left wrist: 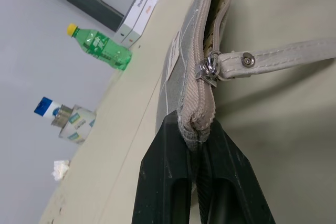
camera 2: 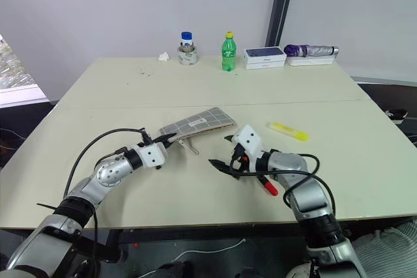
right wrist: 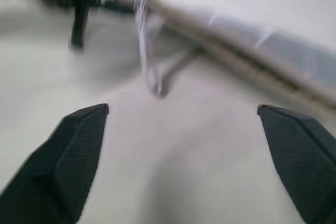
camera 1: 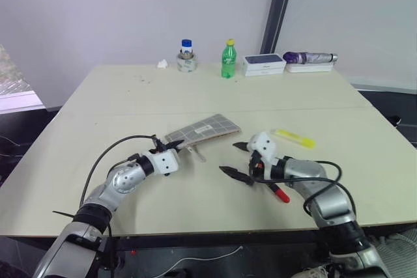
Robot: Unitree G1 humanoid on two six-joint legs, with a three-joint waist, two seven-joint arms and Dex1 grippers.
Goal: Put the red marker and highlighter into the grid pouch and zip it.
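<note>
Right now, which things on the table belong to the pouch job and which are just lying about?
Job: grid pouch, pinched by the left gripper; red marker; highlighter.

Lying about: green bottle; jar; white boxes; crumpled paper; purple umbrella.

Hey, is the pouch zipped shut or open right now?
Open: the pouch gapes beyond the zipper pull, which sits near the end the left gripper pinches.

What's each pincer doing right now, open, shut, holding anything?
Left pincer: shut on the end of the grid pouch, beside the zipper pull.
Right pincer: open, holding nothing.
</note>
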